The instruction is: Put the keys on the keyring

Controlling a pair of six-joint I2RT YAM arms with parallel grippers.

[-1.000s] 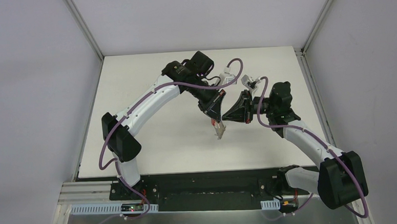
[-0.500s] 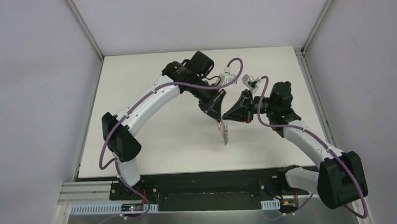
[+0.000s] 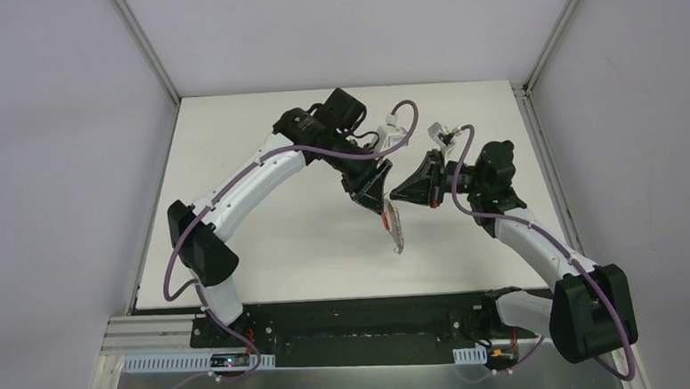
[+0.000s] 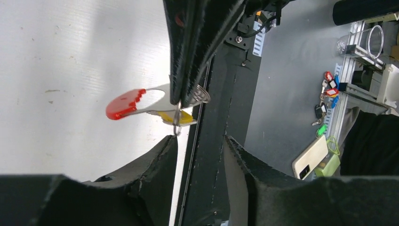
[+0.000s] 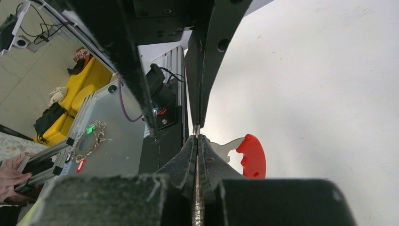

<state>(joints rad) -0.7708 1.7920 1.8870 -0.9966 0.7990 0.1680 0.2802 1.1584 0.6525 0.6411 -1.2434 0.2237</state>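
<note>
The keyring (image 4: 188, 96) is a small wire ring with a flat silver tag that ends in bright red (image 4: 124, 103). The key's yellow-orange head (image 4: 178, 117) hangs on it just beneath. My right gripper (image 5: 197, 138) is shut on the ring, and the red tag (image 5: 251, 155) sticks out to its right. My left gripper (image 4: 200, 141) is open and faces it tip to tip. Its left fingertip (image 4: 170, 141) sits just under the ring's lowest metal end. In the top view the bunch (image 3: 395, 229) dangles above the table below the left gripper (image 3: 375, 197) and right gripper (image 3: 397, 194).
The white table (image 3: 264, 243) lies below both arms. Past its near edge are the black base rail (image 4: 211, 179) and a grey metal sheet (image 5: 113, 150) with another chain and tags (image 5: 89, 136). A phone (image 4: 310, 157) and spare coloured keys (image 4: 329, 89) lie there too.
The hanging bunch has swung slightly to the right. The right gripper has shifted slightly away from the near edge, still tip to tip with the left.
</note>
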